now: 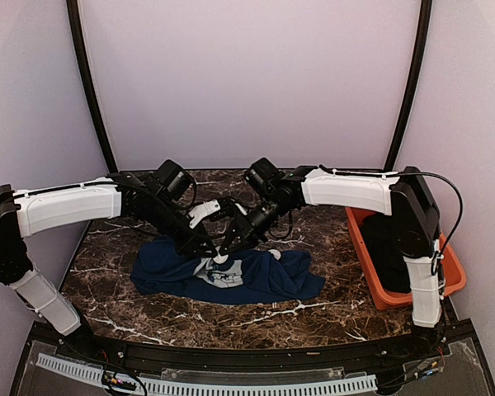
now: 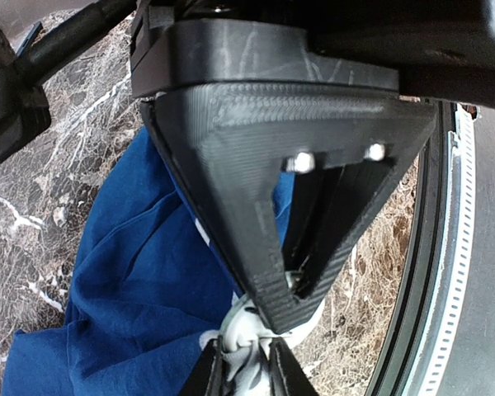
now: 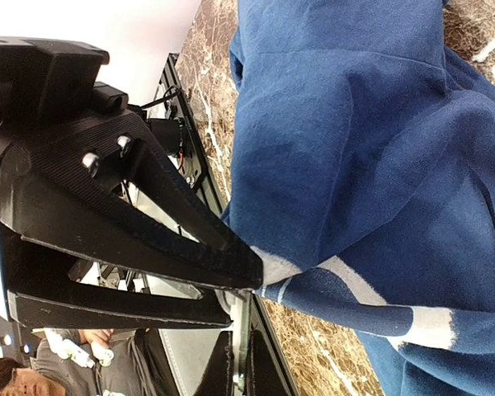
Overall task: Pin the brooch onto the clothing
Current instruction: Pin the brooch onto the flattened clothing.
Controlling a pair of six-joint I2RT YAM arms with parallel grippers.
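Observation:
The navy T-shirt (image 1: 268,279) lies crumpled mid-table, its grey-white print up. Both grippers meet over the print. My left gripper (image 1: 208,247) is shut on a raised fold of printed cloth; its fingertips (image 2: 210,375) pinch that fold in the left wrist view, and its tip (image 3: 256,272) holds the shirt (image 3: 355,124) in the right wrist view. My right gripper (image 1: 228,245) has its jaws nearly closed tip to tip (image 2: 290,307) on the brooch (image 2: 241,323), a small round white-backed disc pressed against the pinched fold. In the right wrist view the brooch is only a thin sliver between my fingers (image 3: 229,375).
An orange bin (image 1: 371,276) with a black garment (image 1: 392,243) stands at the table's right edge. Brown marble table (image 1: 313,318) surrounds the shirt. A black rail runs along the near edge (image 2: 429,272).

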